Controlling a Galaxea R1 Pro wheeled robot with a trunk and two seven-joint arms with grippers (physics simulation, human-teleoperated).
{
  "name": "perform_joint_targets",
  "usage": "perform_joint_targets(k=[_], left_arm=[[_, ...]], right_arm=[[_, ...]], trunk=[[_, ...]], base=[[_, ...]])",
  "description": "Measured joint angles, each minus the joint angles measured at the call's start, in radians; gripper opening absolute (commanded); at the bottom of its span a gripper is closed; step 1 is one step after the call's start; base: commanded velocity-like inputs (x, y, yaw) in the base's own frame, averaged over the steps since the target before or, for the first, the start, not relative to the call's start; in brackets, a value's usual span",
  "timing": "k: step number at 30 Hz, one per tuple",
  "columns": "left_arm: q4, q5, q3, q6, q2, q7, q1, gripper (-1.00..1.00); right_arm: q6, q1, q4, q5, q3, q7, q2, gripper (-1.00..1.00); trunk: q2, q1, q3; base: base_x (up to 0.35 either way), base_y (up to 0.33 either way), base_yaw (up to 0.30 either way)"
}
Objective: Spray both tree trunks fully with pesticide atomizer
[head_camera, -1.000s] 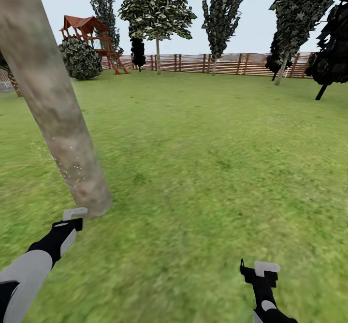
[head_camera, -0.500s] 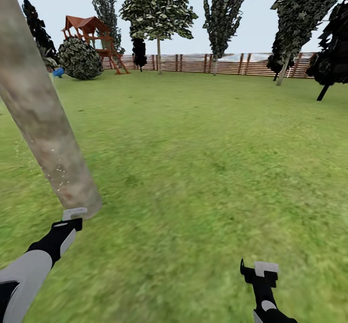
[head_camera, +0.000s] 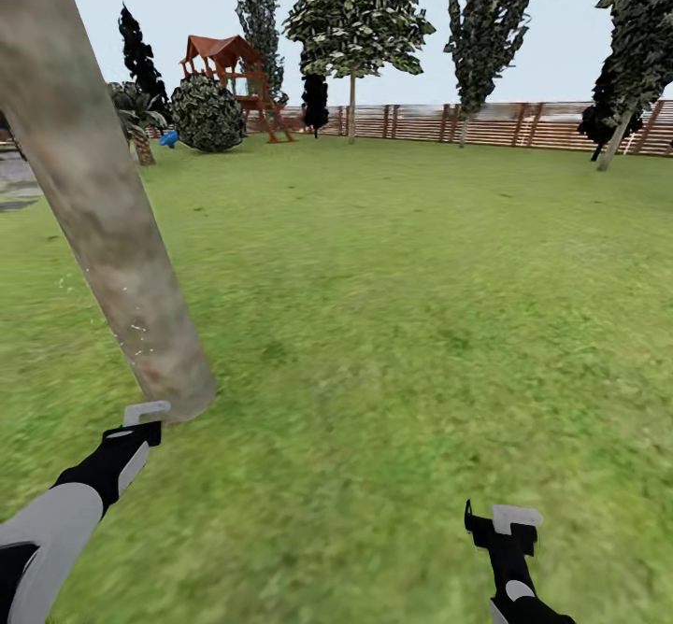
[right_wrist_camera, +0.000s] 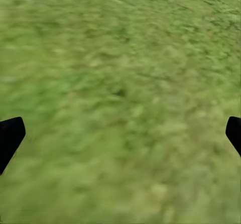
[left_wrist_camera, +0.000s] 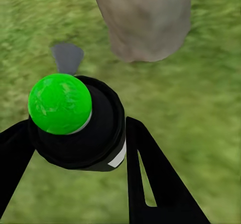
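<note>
Since a second ago the whole head view has swung, so the play tower (head_camera: 229, 68) and round bush (head_camera: 207, 113) sit further toward the middle and a palm (head_camera: 136, 120) and a small blue thing (head_camera: 169, 138) have come into sight; both arms hold the same places in the picture. The lawn (head_camera: 402, 306) spreads out to the slat fence (head_camera: 486, 124). The tree trunk (head_camera: 103, 213) leans close at the left, a few white specks of pesticide (head_camera: 136, 344) on its lower bark. The left pincer (left_wrist_camera: 75, 133) is pinching the pesticide atomizer (left_wrist_camera: 75, 121), black with a green ball top, aimed near the trunk's foot. The right pincer (right_wrist_camera: 120, 133) is spread wide over bare grass.
</note>
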Motion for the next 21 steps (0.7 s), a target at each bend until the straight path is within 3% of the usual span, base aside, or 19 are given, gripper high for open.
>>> perform_joint_targets(k=[6, 11, 13, 15, 19, 21], left_arm=[[0.000, 0.001, 0.000, 0.000, 0.000, -0.001, 0.000, -1.00], [-0.024, -0.002, -0.001, 0.011, -0.026, -0.004, -0.003, -1.00], [-0.072, -0.003, -0.003, 0.021, -0.034, -0.007, -0.012, -1.00], [-0.143, -0.003, -0.005, 0.074, -0.039, -0.010, -0.016, -1.00], [-0.381, -0.003, -0.012, 0.257, -0.057, -0.016, -0.018, -1.00], [-0.462, 0.003, -0.023, 0.326, -0.105, -0.021, -0.019, -1.00]], right_arm=[[0.000, 0.000, 0.000, 0.000, 0.000, 0.000, 0.000, 1.00], [0.000, 0.000, 0.019, 0.000, 0.000, 0.001, 0.000, 1.00], [0.000, 0.000, 0.029, 0.000, 0.000, 0.002, 0.000, 1.00], [0.000, 0.000, 0.031, 0.000, 0.000, 0.002, 0.000, 1.00], [0.000, 0.000, 0.032, 0.000, 0.000, 0.002, 0.000, 1.00], [0.000, 0.000, 0.032, 0.000, 0.000, 0.002, 0.000, 1.00]], trunk=[[0.000, 0.000, 0.000], [0.000, 0.000, 0.000], [0.000, 0.000, 0.000], [0.000, 0.000, 0.000], [0.000, 0.000, 0.000], [0.000, 0.000, 0.000]], base=[[0.181, -0.132, 0.277], [0.010, -0.007, 0.277], [0.001, 0.000, 0.277], [0.000, 0.000, 0.277], [0.000, 0.000, 0.277], [0.000, 0.000, 0.277]])
